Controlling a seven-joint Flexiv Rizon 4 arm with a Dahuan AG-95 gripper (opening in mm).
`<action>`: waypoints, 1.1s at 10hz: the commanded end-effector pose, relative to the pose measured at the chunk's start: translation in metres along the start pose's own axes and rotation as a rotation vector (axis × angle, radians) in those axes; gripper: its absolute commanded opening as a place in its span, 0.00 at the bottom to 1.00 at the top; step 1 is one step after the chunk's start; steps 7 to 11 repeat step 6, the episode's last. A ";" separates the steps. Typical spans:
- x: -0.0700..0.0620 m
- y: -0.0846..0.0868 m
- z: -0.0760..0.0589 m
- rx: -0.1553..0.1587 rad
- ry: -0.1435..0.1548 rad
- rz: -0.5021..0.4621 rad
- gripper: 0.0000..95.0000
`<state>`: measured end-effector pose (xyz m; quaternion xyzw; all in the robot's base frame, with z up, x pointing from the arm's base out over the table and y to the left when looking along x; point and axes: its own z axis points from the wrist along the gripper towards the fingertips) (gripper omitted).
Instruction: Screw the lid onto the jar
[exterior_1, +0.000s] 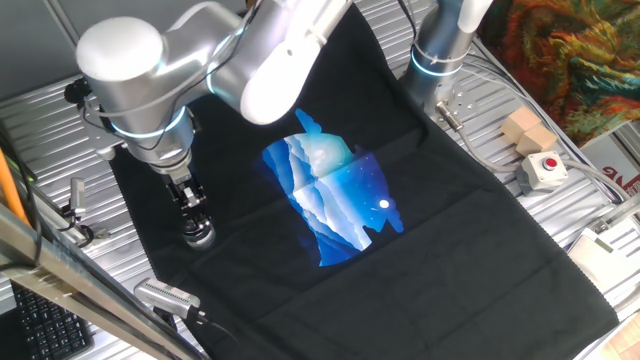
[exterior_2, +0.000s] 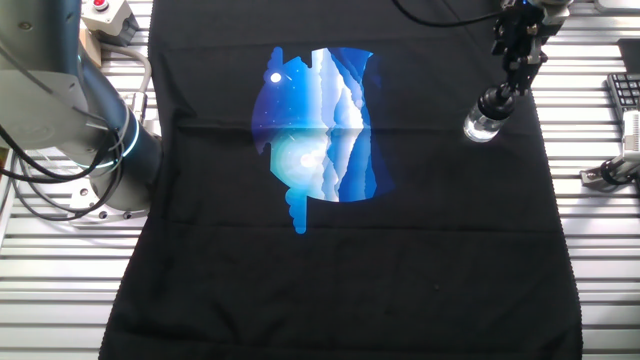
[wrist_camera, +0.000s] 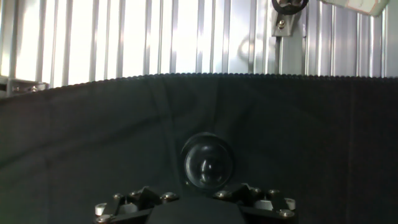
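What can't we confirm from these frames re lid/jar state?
- Thread engagement: gripper covers the lid on the jar in both fixed views.
- Jaws' grip: hand view cuts them off at the bottom edge.
- Lid/jar seam: hand view shows only a dark dome.

On the black cloth (exterior_2: 400, 270) with its blue mountain print (exterior_2: 315, 125), we see the gripper (exterior_2: 497, 100) reaching down from the upper right onto the small clear jar (exterior_2: 480, 127), its fingers apparently closed on a dark lid (exterior_2: 492, 104), though detail there is poor.
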<state>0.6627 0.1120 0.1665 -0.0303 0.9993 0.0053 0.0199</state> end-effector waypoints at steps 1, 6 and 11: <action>-0.001 0.000 0.001 0.000 0.004 0.001 0.80; -0.001 0.001 0.000 -0.005 -0.001 0.000 0.80; -0.001 0.001 0.000 -0.005 -0.001 0.000 0.80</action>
